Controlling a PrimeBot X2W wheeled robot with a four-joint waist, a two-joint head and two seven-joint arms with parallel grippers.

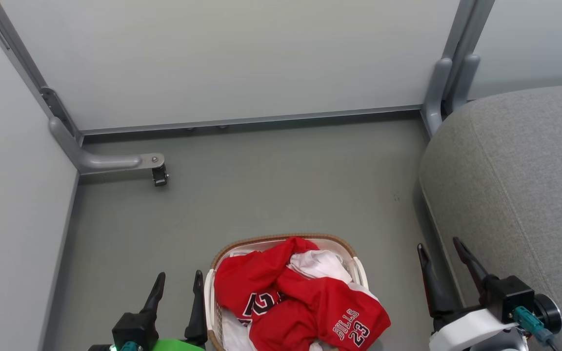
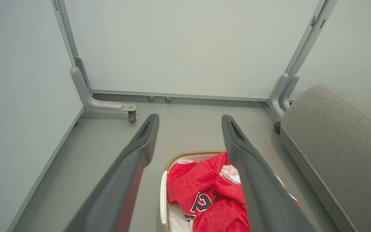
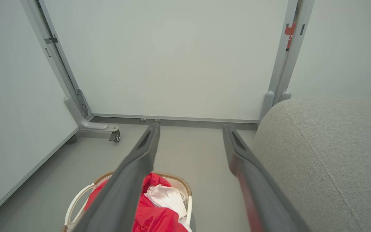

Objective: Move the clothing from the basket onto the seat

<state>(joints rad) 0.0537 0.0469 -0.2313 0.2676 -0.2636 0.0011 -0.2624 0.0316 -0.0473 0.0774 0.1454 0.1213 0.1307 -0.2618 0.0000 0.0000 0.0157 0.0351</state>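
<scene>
On my left side, my left gripper [image 1: 179,277] hangs over the floor [image 1: 261,185], just beside the basket [image 1: 281,238]. Its two dark fingers are spread wide apart, and there is nothing between them.

The basket sits on the floor between my two grippers. The clothing [image 1: 305,302] is inside it, a big red heap that puffs up over the rim. I can read "BULLS 23" on one part. A bit of white cloth [image 1: 317,265] peeks out near the top of the heap.

Then comes my right gripper [image 1: 439,246]. Its fingers are wide apart too, and it holds nothing. It hangs in the gap between the basket and the seat [image 1: 520,185].

The seat is the big grey cushion on my far right. No clothes are on it.

So I think the job has not really begun. Nothing is picked up yet. All the red clothes need to be grabbed, lifted out, and put on the seat.
</scene>
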